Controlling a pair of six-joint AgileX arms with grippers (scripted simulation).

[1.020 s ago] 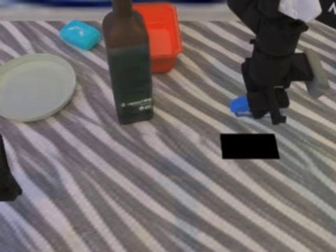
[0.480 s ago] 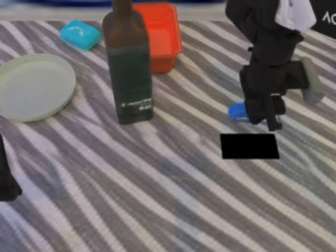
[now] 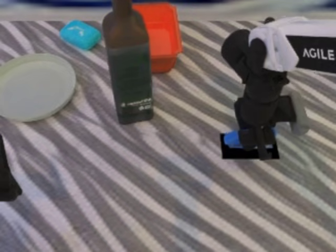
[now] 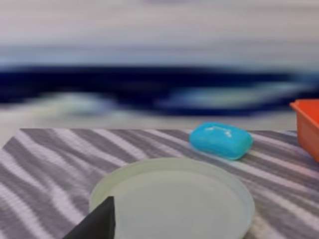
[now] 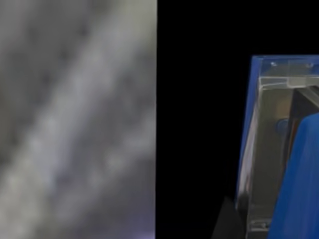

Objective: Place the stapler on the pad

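The right gripper [image 3: 261, 143] has carried the stapler [image 3: 232, 139] over the pad [image 3: 229, 153].

One bottle [image 3: 127, 68], one plate [image 3: 34, 85], one stapler [image 3: 231, 139], one pad [image 3: 231, 152].

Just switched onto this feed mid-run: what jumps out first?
The right gripper sits over the black pad at the table's right, with the blue stapler in it. A tall dark bottle stands at centre-left before an orange bin. The left arm is parked at the left edge.
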